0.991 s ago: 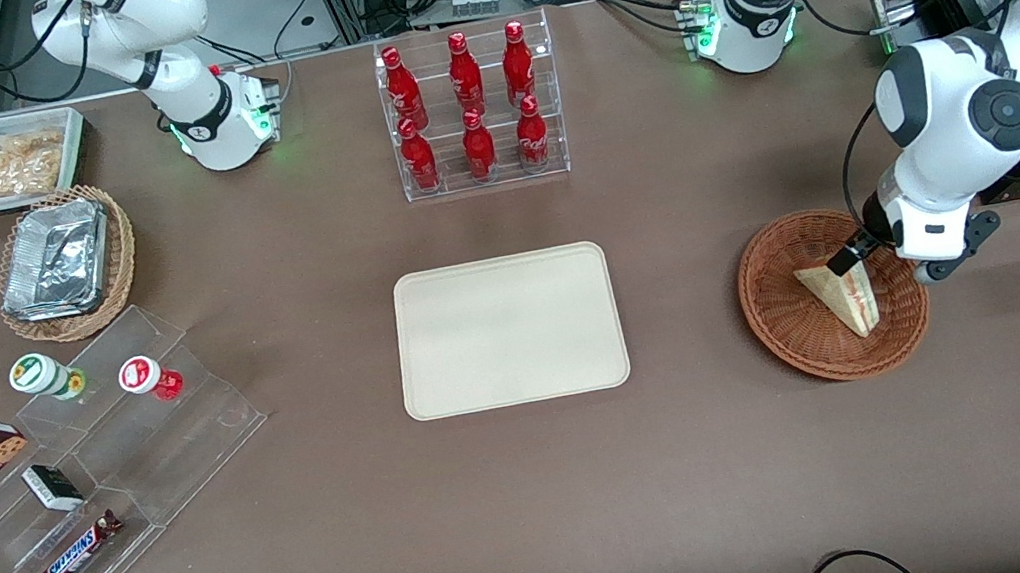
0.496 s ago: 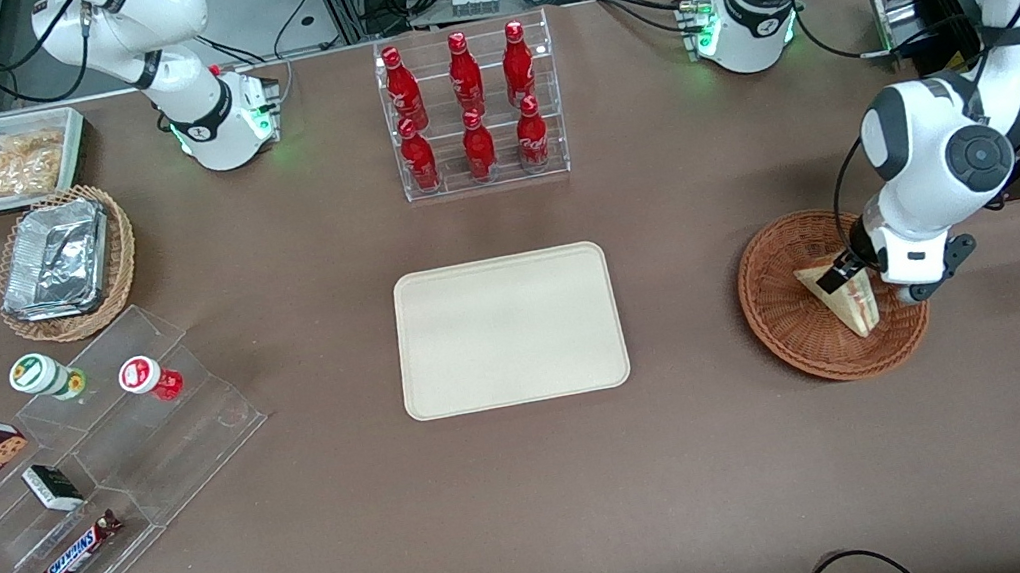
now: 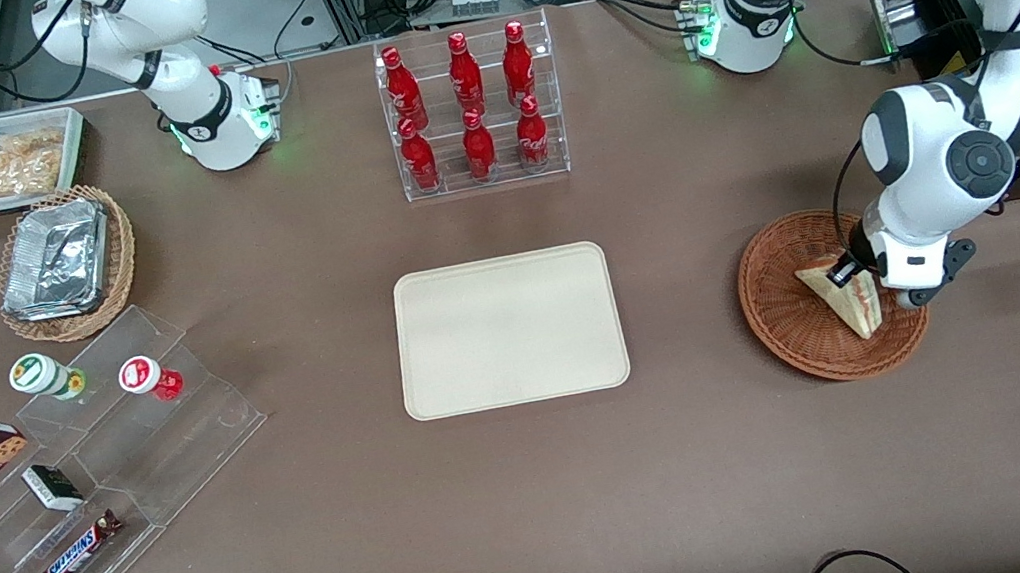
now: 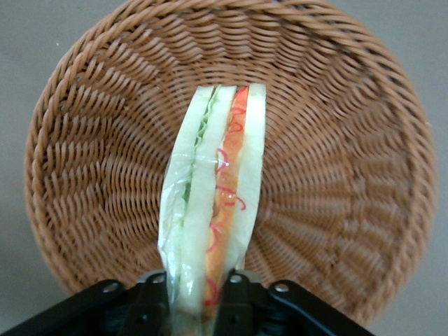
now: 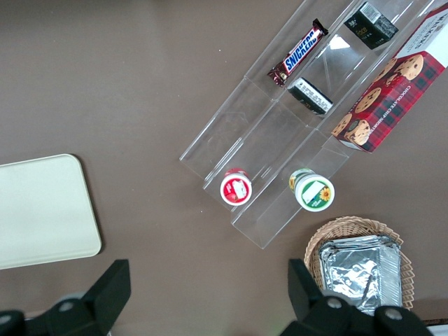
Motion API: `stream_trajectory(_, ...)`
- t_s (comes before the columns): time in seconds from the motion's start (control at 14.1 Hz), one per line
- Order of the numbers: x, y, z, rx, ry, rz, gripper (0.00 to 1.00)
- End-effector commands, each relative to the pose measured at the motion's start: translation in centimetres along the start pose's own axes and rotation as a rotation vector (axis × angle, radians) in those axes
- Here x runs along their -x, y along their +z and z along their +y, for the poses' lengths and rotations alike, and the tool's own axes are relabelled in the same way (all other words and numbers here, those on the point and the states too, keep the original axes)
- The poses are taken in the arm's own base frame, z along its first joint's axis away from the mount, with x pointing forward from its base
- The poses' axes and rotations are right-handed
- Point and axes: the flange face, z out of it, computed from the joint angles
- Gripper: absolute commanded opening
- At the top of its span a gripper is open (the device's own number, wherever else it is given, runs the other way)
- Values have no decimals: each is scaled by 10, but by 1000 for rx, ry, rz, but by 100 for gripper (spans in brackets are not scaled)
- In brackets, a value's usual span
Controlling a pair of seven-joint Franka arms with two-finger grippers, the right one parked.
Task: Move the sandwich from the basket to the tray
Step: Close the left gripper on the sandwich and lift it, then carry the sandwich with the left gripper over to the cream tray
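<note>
The tool is down inside the basket, at the working arm's end of the tabletop. Its two fingers are squeezed onto one end of the sandwich, one on each bread side, so the tool is holding it. From the arm's own camera, the tool grips the sandwich on edge, and I can see white bread with green and red filling under clear wrap. The rest of the sandwich sticks out over the woven bottom of the basket. I cannot tell if it is lifted or touching the weave.

The tray sits flat in the middle of the tabletop, well apart from the basket, with nothing on it. Farther from the front camera than the tray is a clear rack of red bottles.
</note>
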Motion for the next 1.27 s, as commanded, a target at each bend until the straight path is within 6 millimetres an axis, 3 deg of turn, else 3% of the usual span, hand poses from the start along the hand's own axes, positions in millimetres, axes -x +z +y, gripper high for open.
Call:
stream_trajectory(0.0,21,-50,33,-31,168,-32,4)
stream_trajectory(0.21,50,-67,94,-19,492,-33,7)
stream_trajectory(0.35,88,-66,140,-36,619,-25,7)
stream_trajectory(0.85,190,-40,296,-3,533,-24,3)
stream_trajectory(1.2,247,-9,370,-5,433,10,3)
